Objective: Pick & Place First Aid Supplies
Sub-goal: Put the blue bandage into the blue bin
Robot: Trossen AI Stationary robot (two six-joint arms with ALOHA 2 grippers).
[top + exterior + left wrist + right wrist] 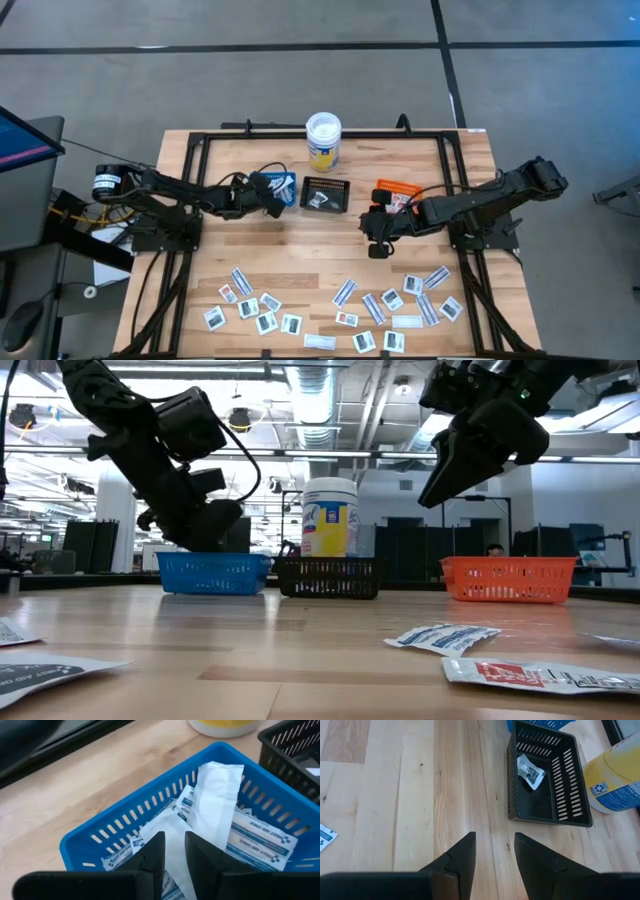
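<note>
The first aid supplies are small flat paper packets; several [345,300] lie scattered along the table's near edge. More of them [260,837] lie in the blue tray [283,184] at the table's middle left. One squarish packet [530,770] lies in the black tray [327,194]. My left gripper [175,847] hangs over the blue tray, part open. My right gripper [495,845] stands open above bare wood, in front of the orange tray [395,190], with nothing between its fingers. My left gripper holds nothing; its two fingers stand apart above the packets in the tray. The fingers slant down toward the blue tray. A white strip packet in the tray reaches out past the fingertips, and its far end [220,770] lies below the tray's far rim.
A white-lidded tub with a yellow label [323,140] stands behind the three trays. A black frame [190,150] runs along the table's far and side edges. Bare wood [310,250] lies between the trays and the scattered packets.
</note>
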